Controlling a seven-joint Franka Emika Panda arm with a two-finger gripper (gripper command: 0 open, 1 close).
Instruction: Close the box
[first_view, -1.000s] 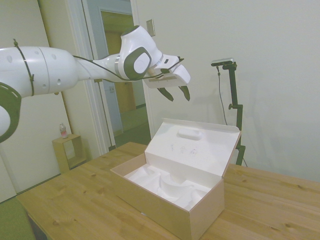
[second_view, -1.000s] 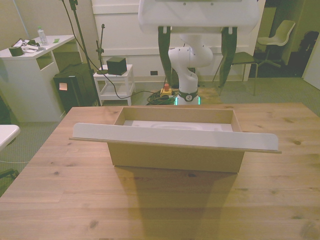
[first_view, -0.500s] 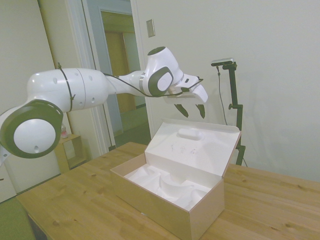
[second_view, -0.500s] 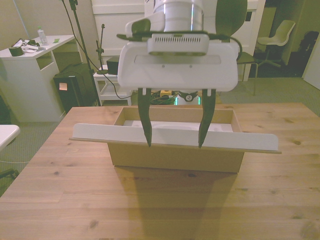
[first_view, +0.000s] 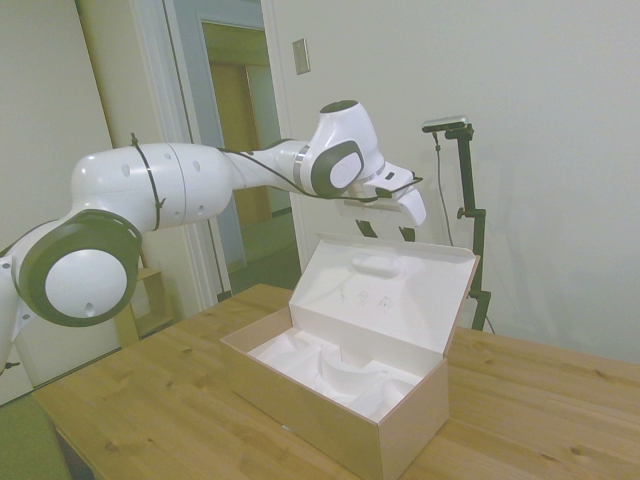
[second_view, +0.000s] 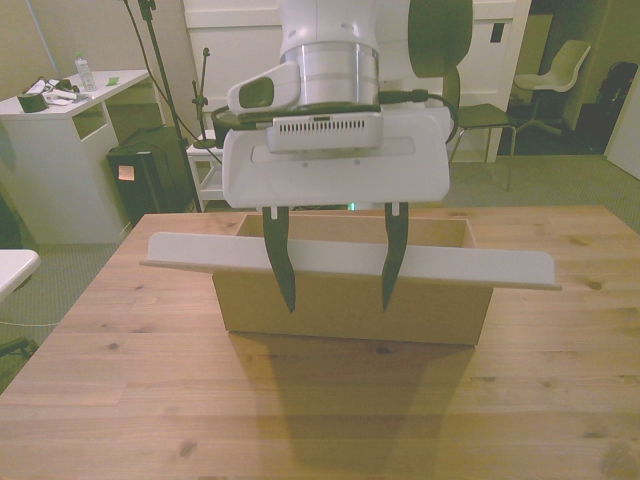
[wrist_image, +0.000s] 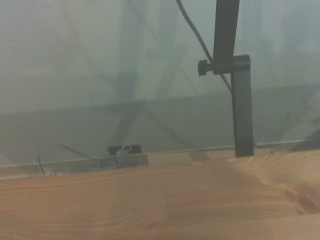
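Observation:
The long tan cardboard box (first_view: 340, 420) stands open on the wooden table (first_view: 150, 400), its moulded white insert (first_view: 330, 365) showing. Its hinged lid (first_view: 400, 295) stands up, leaning back, with the oval bump (first_view: 375, 265) on its white inner face. My gripper (first_view: 386, 234) hangs open just behind the lid's top edge, on the outer side, and the lid hides the fingertips in the side view. In the front view the gripper (second_view: 337, 305) has both dark fingers (second_view: 280, 270) reaching down across the lid's (second_view: 480, 267) outer face, in front of the box (second_view: 450, 310).
Bare wooden table (second_view: 320, 410) surrounds the box on all sides. Beyond the table, the front view shows a white desk (second_view: 60, 110), a small white cart (second_view: 230, 160) and a chair (second_view: 560, 70). The wrist view shows table wood (wrist_image: 150, 200), a wall and a dark stand with a cable.
The arm has reached out over the box and come down, bringing the open gripper from above the box to behind the lid's top edge. The lid has tipped slightly toward the box.

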